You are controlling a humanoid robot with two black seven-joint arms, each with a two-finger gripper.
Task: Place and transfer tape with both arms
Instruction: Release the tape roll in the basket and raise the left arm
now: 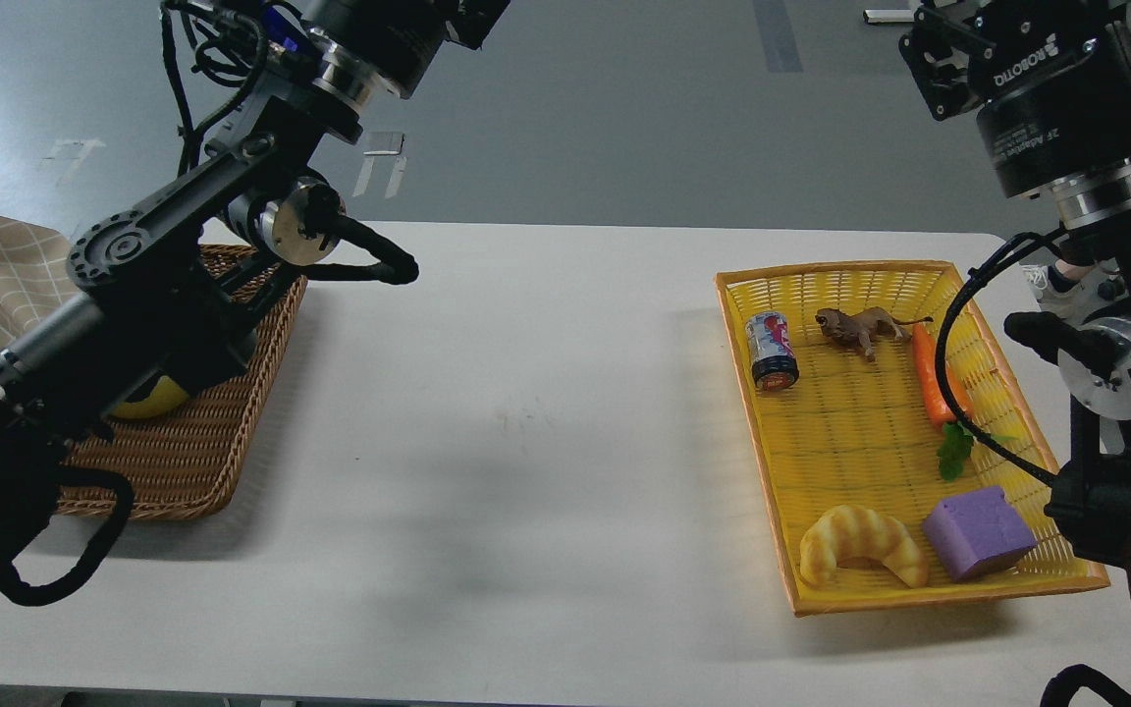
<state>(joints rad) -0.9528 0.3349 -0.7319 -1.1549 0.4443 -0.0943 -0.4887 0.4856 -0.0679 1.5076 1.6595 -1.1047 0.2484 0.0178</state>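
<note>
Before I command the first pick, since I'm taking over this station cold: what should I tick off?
1. Tape located: cannot tell. Only a yellow sliver shows under the left arm, in the wicker basket.
2. Left gripper open: cannot tell, its fingers are cut off by the frame.
3. Right gripper open: cannot tell.
4. Yellow tray holds no tape: ok.

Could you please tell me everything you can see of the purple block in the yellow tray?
The purple block is a roughly cube-shaped piece with a matte, foam-like surface and faint scored lines on top. It sits tilted in the near right corner of the yellow tray, beside the croissant but apart from it. No gripper touches it.
</note>
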